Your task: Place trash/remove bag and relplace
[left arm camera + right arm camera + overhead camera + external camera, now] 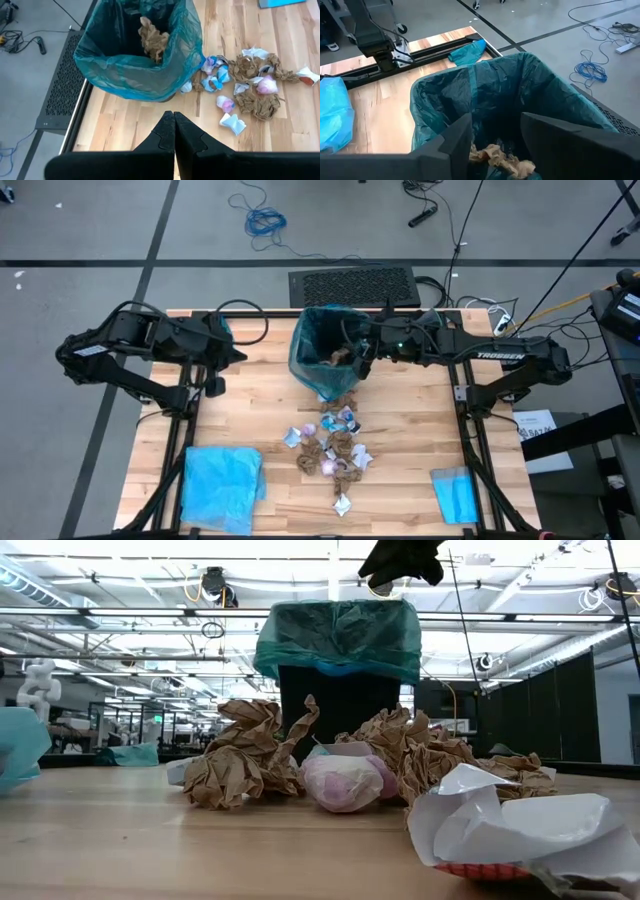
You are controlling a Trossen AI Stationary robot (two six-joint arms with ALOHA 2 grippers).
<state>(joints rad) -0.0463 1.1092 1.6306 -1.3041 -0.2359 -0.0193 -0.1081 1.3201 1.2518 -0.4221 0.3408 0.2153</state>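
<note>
Right claw (496, 131) hangs wide over the bag (322, 350) (brown wad inside); left claw (174, 131) pinched closed, empty; trash (334, 448) on worktop (400, 470).

Dark teal-green crinkly translucent plastic bin liner (322, 352) fitted in an upright black bin, rim folded over the outside, mouth open; one brown crumpled paper wad (153, 41) lying inside; lighter sky-blue plastic bag (220, 488) spread flat near the table's front left corner; small crumpled brown paper wads and white and silvery-blue wrappers (333, 447) heaped loosely on the wood in front of the bin.
</note>
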